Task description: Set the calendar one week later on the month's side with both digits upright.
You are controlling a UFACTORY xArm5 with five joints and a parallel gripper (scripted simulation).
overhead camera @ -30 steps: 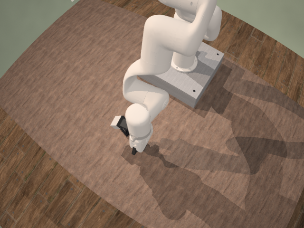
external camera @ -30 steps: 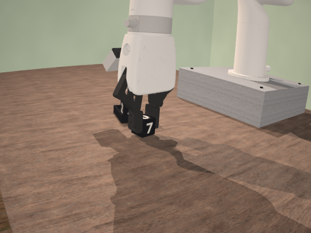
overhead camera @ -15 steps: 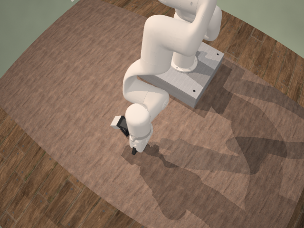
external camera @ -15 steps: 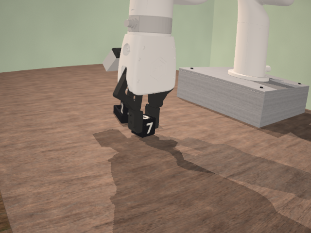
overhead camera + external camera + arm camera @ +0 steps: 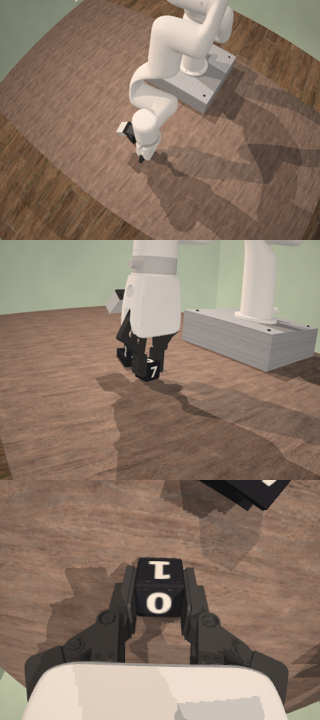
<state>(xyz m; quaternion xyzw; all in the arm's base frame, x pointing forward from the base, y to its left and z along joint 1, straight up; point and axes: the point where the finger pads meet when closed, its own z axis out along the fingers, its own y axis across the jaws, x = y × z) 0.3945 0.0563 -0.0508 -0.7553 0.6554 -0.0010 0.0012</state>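
A small black number cube (image 5: 153,372) (image 5: 159,586) sits between the two fingers of the gripper (image 5: 148,366) (image 5: 159,581), low over the wooden table top (image 5: 77,108) (image 5: 77,420) (image 5: 60,530), at or just above it; I cannot tell whether it touches. White digits mark its faces: a 7 on one side in the exterior view; a 1 and a 0 in the wrist view, the 1 upside down there. The jaws stand a little over a third open, closed snugly on two opposite sides of the cube.

The cube looks light, stiff and smooth, likely to slide or twist if pinched off-centre. Flat opposite faces, gripped at mid-height, seem the best hold, leaving the wanted digit uncovered. Nothing about it looks fragile, though a drop could roll it onto a wrong number.

Just behind, apart from the held cube, is the black tray (image 5: 124,358) (image 5: 232,495), seemingly flat on the table, with another cube (image 5: 126,351) in it, partly hidden by a finger. It looks light enough to be nudged by a careless knuckle.

Farther out, the white arm (image 5: 165,46) (image 5: 258,286) rises from a grey block (image 5: 204,103) (image 5: 224,343).
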